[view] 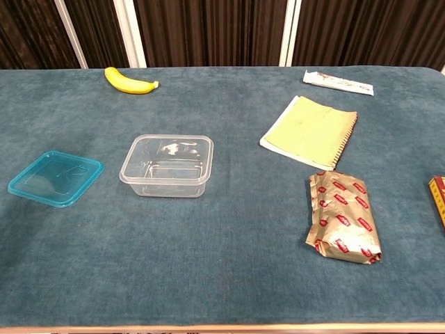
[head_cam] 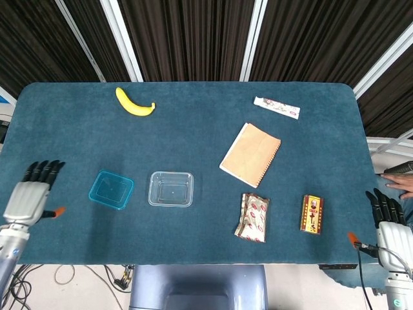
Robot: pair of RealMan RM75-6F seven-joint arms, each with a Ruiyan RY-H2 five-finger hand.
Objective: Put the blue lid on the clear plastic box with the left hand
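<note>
The blue lid (head_cam: 111, 189) (view: 55, 178) lies flat on the table, just left of the clear plastic box (head_cam: 171, 188) (view: 167, 165), which stands upright and uncovered. My left hand (head_cam: 29, 196) hovers over the table's left edge, left of the lid and apart from it, fingers stretched out and holding nothing. My right hand (head_cam: 389, 227) hangs off the table's right front corner, fingers straight, nothing in it. Neither hand shows in the chest view.
A banana (head_cam: 133, 103) lies at the back left. A toothpaste tube (head_cam: 276, 107) and a spiral notebook (head_cam: 251, 154) are at the back right. A foil snack pack (head_cam: 253, 216) and a small yellow-red box (head_cam: 312, 214) sit front right.
</note>
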